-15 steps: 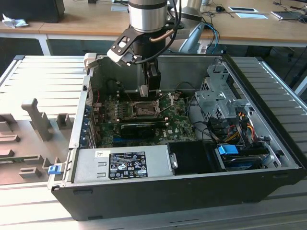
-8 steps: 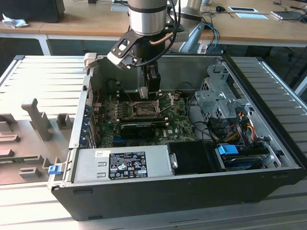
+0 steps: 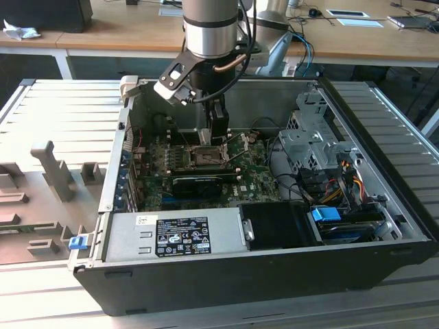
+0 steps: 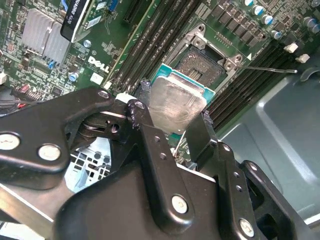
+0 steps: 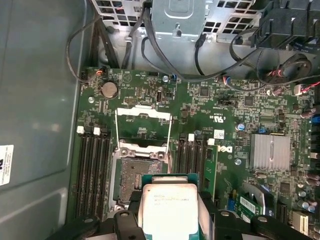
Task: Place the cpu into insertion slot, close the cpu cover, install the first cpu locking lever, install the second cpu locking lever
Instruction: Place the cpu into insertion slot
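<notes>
My gripper (image 4: pixel 174 111) is shut on the cpu (image 4: pixel 176 100), a silvery square chip on a green base, with one black finger on each of two opposite edges. In the first wrist view the cpu (image 5: pixel 167 202) hangs between the fingers of the gripper (image 5: pixel 169 222), just off one edge of the insertion slot (image 5: pixel 137 175). The slot's dark centre is bare. Beyond the slot the cpu cover (image 5: pixel 142 120) stands flipped open, with a thin wire lever (image 5: pixel 116 137) raised beside it. In the exterior view the gripper (image 3: pixel 218 133) reaches down into the case over the insertion slot (image 3: pixel 206 156).
Memory slots (image 5: pixel 95 170) flank the socket on both sides. A long black card (image 3: pixel 199 184) lies across the board toward the power supply (image 3: pixel 171 233). A finned heatsink (image 5: pixel 270 150), loose black cables (image 5: pixel 200 65) and a metal drive cage (image 3: pixel 309 137) crowd the case.
</notes>
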{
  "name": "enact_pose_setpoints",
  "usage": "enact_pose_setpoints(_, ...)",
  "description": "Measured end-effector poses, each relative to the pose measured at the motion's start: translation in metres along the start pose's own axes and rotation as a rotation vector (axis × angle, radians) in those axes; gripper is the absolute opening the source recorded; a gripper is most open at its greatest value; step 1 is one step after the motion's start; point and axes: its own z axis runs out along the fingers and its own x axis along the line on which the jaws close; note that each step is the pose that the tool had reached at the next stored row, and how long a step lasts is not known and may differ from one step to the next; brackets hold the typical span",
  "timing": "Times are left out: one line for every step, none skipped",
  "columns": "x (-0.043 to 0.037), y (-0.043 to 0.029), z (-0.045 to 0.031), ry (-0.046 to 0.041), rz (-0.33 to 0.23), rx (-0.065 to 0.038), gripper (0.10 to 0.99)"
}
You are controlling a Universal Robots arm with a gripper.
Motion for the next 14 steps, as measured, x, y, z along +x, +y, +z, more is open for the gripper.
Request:
enact_pose_setpoints(0.0000,-0.0002,0.0018,0.0000,0.000,0.000,0.529)
enact_pose_setpoints(0.0001,-0.0005,0.0046,-0.0001,0.000,0.000,0.529)
enact_pose_setpoints(0.0002,-0.0009,0.0070,-0.0002,0.001,0.000,0.529)
enact_pose_setpoints(0.0001,-0.0010,0.0089,-0.0004,0.004,0.000,0.529)
enact_pose_setpoints(0.0001,-0.0011,0.0103,-0.0009,0.011,0.000,0.529)
enact_pose_setpoints(0.0001,-0.0013,0.0119,-0.0019,0.023,0.000,0.529)
enact_pose_setpoints(0.0001,-0.0014,0.0133,-0.0033,0.038,-0.001,0.529)
enact_pose_setpoints(0.0001,-0.0015,0.0146,-0.0048,0.055,-0.001,0.529)
enact_pose_setpoints(0.0000,-0.0017,0.0162,-0.0065,0.076,-0.001,0.529)
enact_pose_setpoints(0.0000,-0.0018,0.0176,-0.0080,0.093,-0.002,0.529)
enact_pose_setpoints(0.0000,-0.0019,0.0192,-0.0097,0.114,-0.002,0.529)
enact_pose_setpoints(-0.0001,-0.0020,0.0205,-0.0107,0.126,-0.002,0.529)
enact_pose_setpoints(-0.0001,-0.0021,0.0216,-0.0113,0.133,-0.002,0.529)
enact_pose_setpoints(-0.0001,-0.0022,0.0228,-0.0118,0.138,-0.003,0.529)
